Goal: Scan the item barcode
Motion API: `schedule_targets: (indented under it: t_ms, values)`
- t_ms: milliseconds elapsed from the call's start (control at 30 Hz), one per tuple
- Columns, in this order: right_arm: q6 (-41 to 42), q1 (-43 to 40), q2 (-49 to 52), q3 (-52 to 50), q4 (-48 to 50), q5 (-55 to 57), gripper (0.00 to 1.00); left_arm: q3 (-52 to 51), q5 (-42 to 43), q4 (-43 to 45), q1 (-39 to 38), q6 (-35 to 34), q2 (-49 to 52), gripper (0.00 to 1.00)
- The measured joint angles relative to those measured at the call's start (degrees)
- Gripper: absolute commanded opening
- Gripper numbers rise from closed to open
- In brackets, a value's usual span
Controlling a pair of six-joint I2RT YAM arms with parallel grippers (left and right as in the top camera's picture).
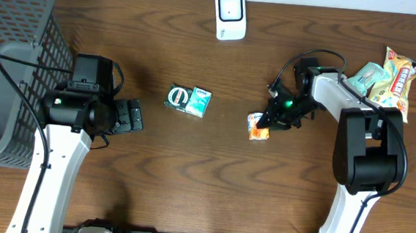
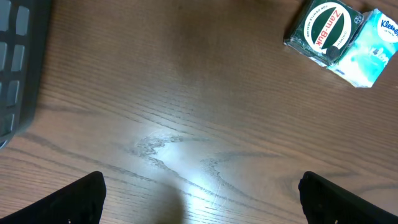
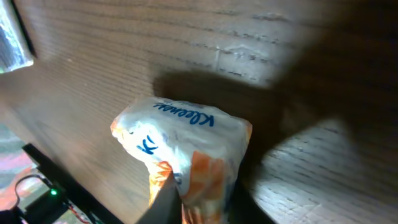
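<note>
Only the right wrist view reads the blue "Kleenex" lettering on the orange-and-white tissue pack (image 3: 186, 140) — soft, crinkled film, clamped in the right gripper (image 1: 265, 122) right of centre on the desk (image 1: 189, 174). The left gripper (image 2: 202, 199) hangs wide apart over glossy woodgrain.

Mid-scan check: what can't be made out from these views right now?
Barcode on the orange Kleenex pack: none visible; right wrist shows only the logo face, overhead too small.
Snack bags: partly behind the right arm, overhead.
</note>
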Motion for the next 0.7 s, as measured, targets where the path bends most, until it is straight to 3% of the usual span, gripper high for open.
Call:
schedule_targets:
  t_ms: [267, 700]
  values:
    - [0.7, -0.1, 0.1, 0.0, -1.4, -4.5, 0.01, 0.0, 0.0, 0.0, 0.0, 0.0, 0.0, 0.98]
    - [-24.0, -1.4, 0.2, 3.0, -15.5, -32.0, 0.01, 0.0, 0.0, 0.0, 0.0, 0.0, 0.0, 0.98]
